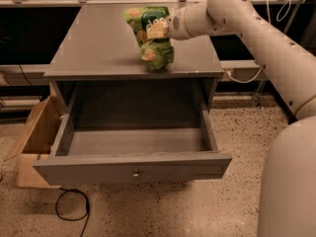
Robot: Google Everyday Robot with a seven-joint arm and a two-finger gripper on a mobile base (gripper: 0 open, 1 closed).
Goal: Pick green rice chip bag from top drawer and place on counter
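Tan cardboard box (33, 141) sits on the floor at left, beside the top drawer (133, 165), which is pulled wide open. Above, the green rice chip bag (154, 53) stands on the counter (94, 43) near its front edge, its upper half between the opening fingers of the gripper (157, 30) reaching in from the right.

A speckled floor (242, 201) is seen, with a black cable (87, 205) and a cardboard box (35, 139) at left. The pincer (157, 31) is held above the counter (98, 38), opening to let go of the bag (157, 58).
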